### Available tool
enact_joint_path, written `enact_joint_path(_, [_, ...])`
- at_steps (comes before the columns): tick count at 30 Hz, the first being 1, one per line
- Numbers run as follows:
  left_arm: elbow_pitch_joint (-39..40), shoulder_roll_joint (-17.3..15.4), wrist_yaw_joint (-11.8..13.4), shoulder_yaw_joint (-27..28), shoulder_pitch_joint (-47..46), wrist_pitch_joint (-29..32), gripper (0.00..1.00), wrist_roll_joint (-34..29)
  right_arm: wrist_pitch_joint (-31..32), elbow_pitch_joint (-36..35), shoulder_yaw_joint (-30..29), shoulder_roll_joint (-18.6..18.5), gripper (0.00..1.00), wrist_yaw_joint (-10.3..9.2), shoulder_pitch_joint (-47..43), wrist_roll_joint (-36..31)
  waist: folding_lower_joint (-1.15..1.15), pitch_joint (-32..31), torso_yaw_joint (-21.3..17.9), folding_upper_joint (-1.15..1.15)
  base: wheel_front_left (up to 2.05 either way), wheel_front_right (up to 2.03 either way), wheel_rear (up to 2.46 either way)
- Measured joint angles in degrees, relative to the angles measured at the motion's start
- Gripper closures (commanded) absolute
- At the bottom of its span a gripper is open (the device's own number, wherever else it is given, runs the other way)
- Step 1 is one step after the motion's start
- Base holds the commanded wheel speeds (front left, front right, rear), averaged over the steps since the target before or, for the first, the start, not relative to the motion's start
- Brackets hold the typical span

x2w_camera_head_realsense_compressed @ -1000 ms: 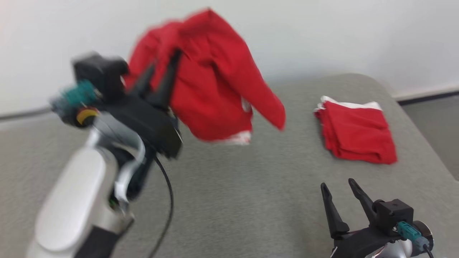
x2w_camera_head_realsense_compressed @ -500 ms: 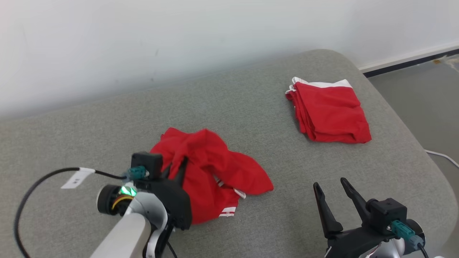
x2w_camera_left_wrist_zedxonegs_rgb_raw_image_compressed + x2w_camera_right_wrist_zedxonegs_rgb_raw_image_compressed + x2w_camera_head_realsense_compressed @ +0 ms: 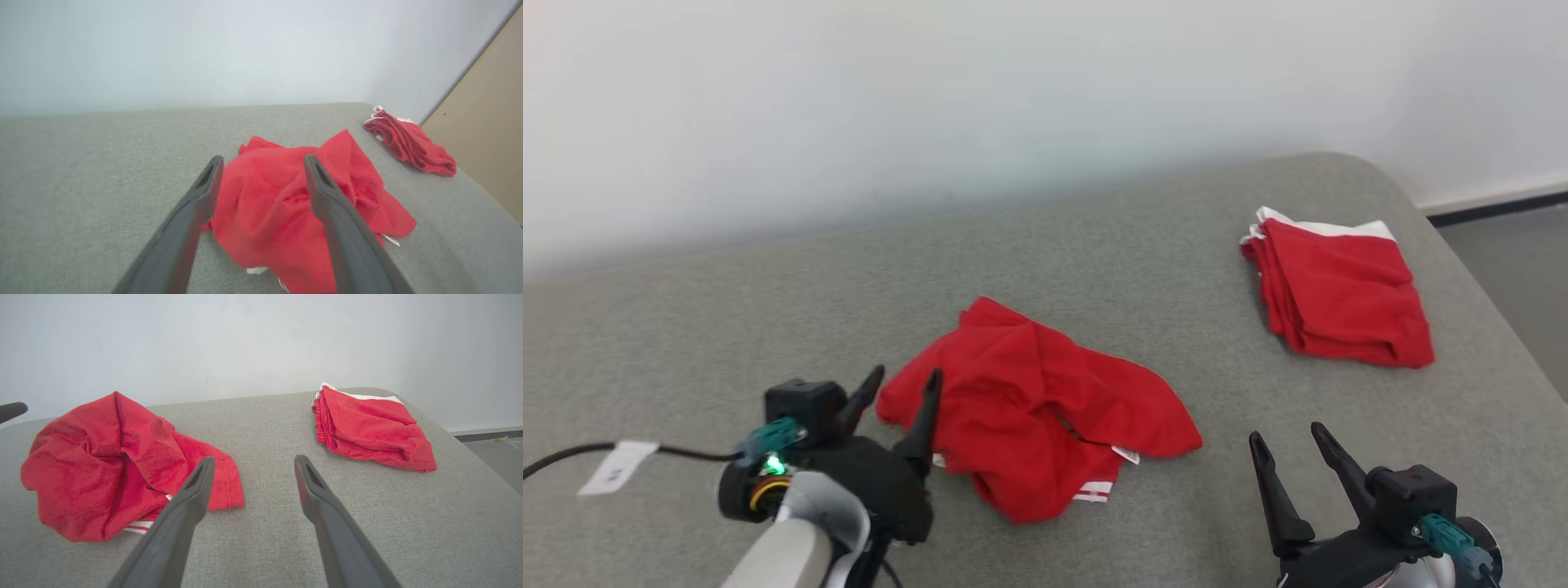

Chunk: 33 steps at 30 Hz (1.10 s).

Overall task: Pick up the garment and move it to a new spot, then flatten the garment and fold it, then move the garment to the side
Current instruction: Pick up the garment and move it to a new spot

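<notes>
Garment (image 3: 1045, 408) edge behind left jaws

Grey upholstered surface (image 3: 1094, 245), folded red pile (image 3: 1343, 298) far right, white wall (image 3: 931, 98)

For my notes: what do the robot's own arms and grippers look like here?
The left gripper and right gripper each have two long, tapered dark grey fingers on a black housing with a teal connector. The left arm has a pale silver forearm, a green light and a black cable carrying a white tag.
</notes>
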<state>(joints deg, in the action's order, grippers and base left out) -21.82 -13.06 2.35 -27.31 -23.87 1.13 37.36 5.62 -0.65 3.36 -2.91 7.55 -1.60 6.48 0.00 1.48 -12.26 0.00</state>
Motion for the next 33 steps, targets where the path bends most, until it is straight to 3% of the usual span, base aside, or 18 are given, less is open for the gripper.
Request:
enact_joint_path(5, [11.50, -5.00, -0.42, 2.69, 6.28, -3.24, 0.00, 0.88, 0.26, -0.09, -1.07, 0.01, 0.00, 0.00, -1.13, 0.01, 0.00, -1.50, 2.96, 0.00, 0.00, 0.00, 0.00])
enact_joint_path(10, [19.89, -8.56, -2.02, 5.52, 14.38, -10.61, 0.00, 1.31, 0.20, 0.08, -2.32, 0.02, 0.00, 0.00, -1.73, 0.25, -0.01, -2.75, 5.90, 0.00, 0.00, 0.00, 0.00])
enact_joint_path(15, [24.05, -8.65, -3.44, 8.17, 22.33, -15.45, 0.00, 1.32, -0.62, 0.73, -4.13, 0.04, 0.00, 0.00, -2.07, 0.43, -0.01, -3.66, 8.62, 0.00, 0.00, 0.00, 0.00])
enact_joint_path(24, [19.01, -6.48, -4.78, 13.41, 31.91, -16.16, 0.00, 1.92, -1.16, 3.21, -6.95, 0.03, 0.00, 0.00, -3.29, 0.59, -0.01, -4.76, 11.75, 0.00, 0.00, 0.00, 0.00])
enact_joint_path(33, [15.56, -7.10, -3.79, 11.17, 31.62, -11.15, 0.00, 1.33, 0.64, 4.77, -9.18, 0.03, 0.00, 0.00, -4.37, 0.37, -0.01, -5.04, 12.78, 0.00, 0.00, 0.00, 0.00])
